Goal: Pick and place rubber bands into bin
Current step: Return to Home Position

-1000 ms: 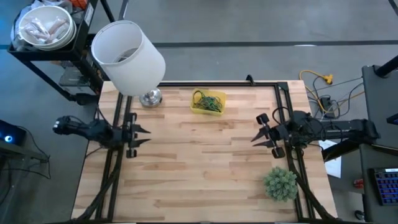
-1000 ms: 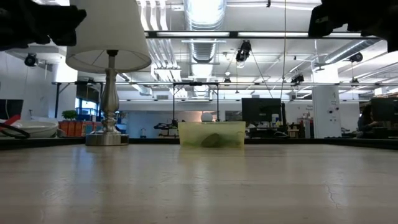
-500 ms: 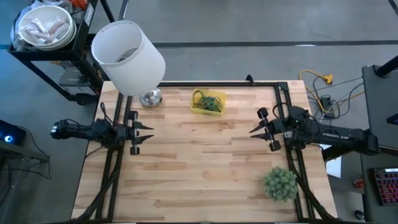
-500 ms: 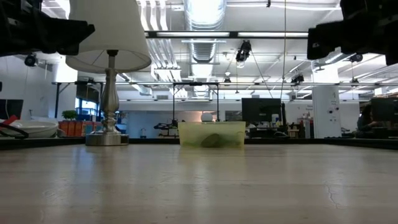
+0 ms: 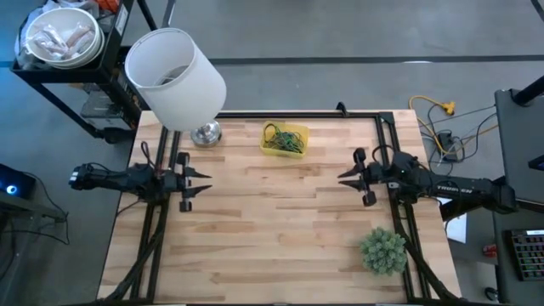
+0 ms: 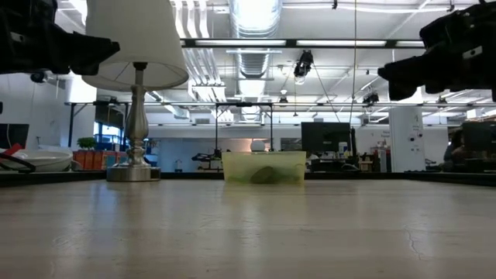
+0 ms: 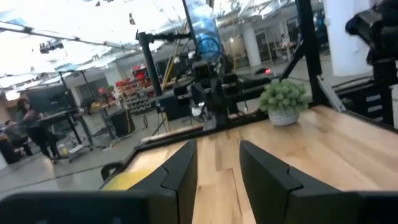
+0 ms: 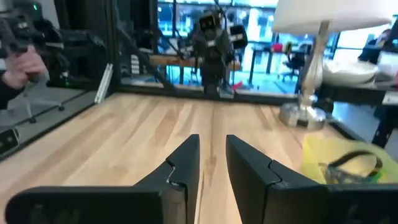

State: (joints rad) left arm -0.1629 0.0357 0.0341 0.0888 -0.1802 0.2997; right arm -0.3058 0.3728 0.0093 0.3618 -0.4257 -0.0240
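Note:
The yellow translucent bin (image 5: 285,139) stands on the table near the far edge, with a tangle of green and black rubber bands (image 5: 281,136) inside it. In the low view the bin (image 6: 263,167) shows the dark heap of rubber bands (image 6: 266,175) through its wall. My left gripper (image 5: 204,180) hovers open over the table's left side and points toward the right. My right gripper (image 5: 342,178) hovers open over the right side and points toward the left. Each wrist view shows bare wood between the fingers of the left gripper (image 7: 217,152) and the right gripper (image 8: 212,142).
A lamp with a big white shade (image 5: 174,75) stands on its metal base (image 5: 206,133) at the far left corner, just left of the bin. A small green potted plant (image 5: 382,251) sits near the right front. A white bowl (image 5: 61,38) rests on a cart beyond the table.
My right gripper has come down closer to the table and swung a little toward the far edge, its fingers still apart. The bin and its rubber bands have not moved.

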